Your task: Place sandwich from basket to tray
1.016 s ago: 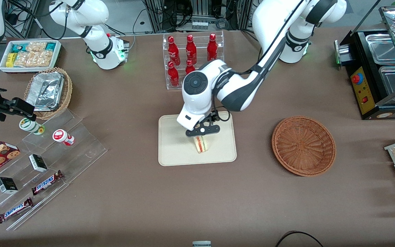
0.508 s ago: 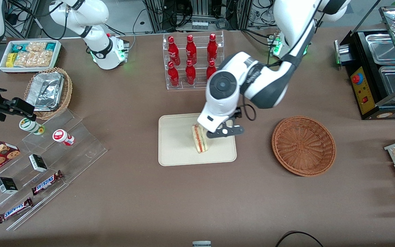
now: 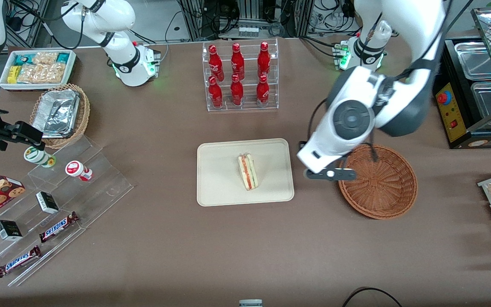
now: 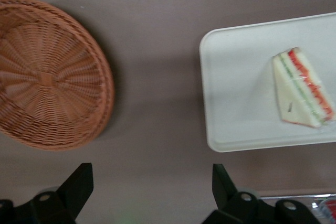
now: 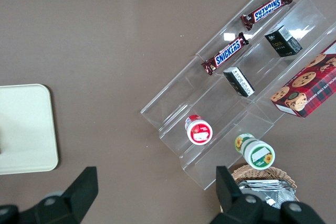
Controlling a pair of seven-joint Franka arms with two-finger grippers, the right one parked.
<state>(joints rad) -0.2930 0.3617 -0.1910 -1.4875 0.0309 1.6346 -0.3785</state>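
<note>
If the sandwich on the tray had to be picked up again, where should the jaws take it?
Across the two flat bread faces, coming straight down. The sandwich stands on edge on the tray, striped filling edge up, so both faces look reachable. The open gripper hangs empty between tray and basket.

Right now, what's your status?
Gripper open, empty, above table between basket and tray. Sandwich on tray. Nothing in the way.

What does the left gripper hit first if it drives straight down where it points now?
Probably bare table: the gripper, jaws open and empty, points at the strip between basket and tray. Depth is unclear.
</note>
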